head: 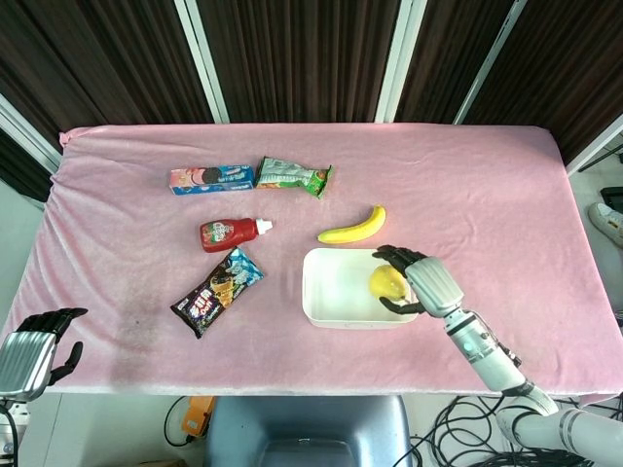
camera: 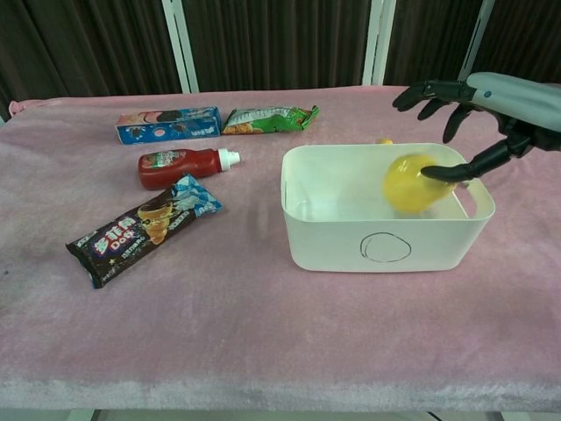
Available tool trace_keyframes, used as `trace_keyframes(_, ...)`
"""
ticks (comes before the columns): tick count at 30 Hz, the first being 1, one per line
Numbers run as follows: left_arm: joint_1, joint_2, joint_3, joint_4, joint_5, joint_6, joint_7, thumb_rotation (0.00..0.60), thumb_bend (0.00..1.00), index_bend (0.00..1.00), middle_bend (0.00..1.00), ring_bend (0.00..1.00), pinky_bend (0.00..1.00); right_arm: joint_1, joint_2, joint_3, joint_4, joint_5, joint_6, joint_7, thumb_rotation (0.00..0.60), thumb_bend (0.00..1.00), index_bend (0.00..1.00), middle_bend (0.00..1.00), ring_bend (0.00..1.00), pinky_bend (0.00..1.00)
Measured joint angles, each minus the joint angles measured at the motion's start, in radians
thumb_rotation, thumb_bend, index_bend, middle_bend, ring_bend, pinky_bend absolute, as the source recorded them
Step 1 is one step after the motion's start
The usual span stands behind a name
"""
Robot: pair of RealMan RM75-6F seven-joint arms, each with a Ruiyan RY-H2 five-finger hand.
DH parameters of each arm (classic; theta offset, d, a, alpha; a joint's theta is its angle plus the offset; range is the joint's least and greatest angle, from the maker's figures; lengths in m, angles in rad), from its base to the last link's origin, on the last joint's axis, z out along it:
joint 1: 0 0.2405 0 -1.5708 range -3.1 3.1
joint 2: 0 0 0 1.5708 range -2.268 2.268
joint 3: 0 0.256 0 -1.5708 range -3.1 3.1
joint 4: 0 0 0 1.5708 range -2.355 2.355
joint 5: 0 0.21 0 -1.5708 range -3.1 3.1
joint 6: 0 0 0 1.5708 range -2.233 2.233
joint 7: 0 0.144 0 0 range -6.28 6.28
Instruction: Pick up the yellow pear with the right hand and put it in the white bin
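Note:
The yellow pear point(head: 386, 282) is falling into the white bin point(head: 313, 292), near its right wall. In the chest view the pear point(camera: 410, 183) is blurred and is still up near the bin's rim. My right hand point(head: 423, 280) hovers over the bin's right side with its fingers spread. Its upper fingers point(camera: 429, 92) stand well above the pear, and only the lowest fingertip reaches the pear's edge. My left hand point(head: 34, 352) hangs off the table's front left corner and holds nothing.
A banana point(head: 352, 227) lies just behind the bin. Left of the bin are a ketchup bottle point(head: 231, 233), a dark snack pack point(head: 216, 291), a blue cookie box point(head: 211, 178) and a green packet point(head: 294, 176).

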Motion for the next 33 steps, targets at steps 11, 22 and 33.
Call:
trace_keyframes(11,-0.002,-0.002,0.001,-0.001,-0.002,-0.007,0.01,0.6,0.45,0.28,0.33,0.31,0.34,-0.056,0.058,-0.035,-0.037,-0.052,0.118,0.035,0.6,0.18,0.0,0.0,0.0,0.18)
trace_keyframes(22,0.002,-0.006,-0.002,-0.001,0.003,0.009,0.016,0.6,0.45,0.28,0.33,0.31,0.34,-0.346,0.194,-0.144,-0.128,-0.061,0.402,-0.204,0.6,0.18,0.0,0.0,0.0,0.18)
trace_keyframes(33,0.002,-0.009,-0.001,0.001,0.008,0.011,0.021,0.6,0.45,0.28,0.33,0.31,0.34,-0.403,0.212,-0.164,-0.113,-0.03,0.396,-0.262,0.6,0.18,0.0,0.0,0.0,0.18)
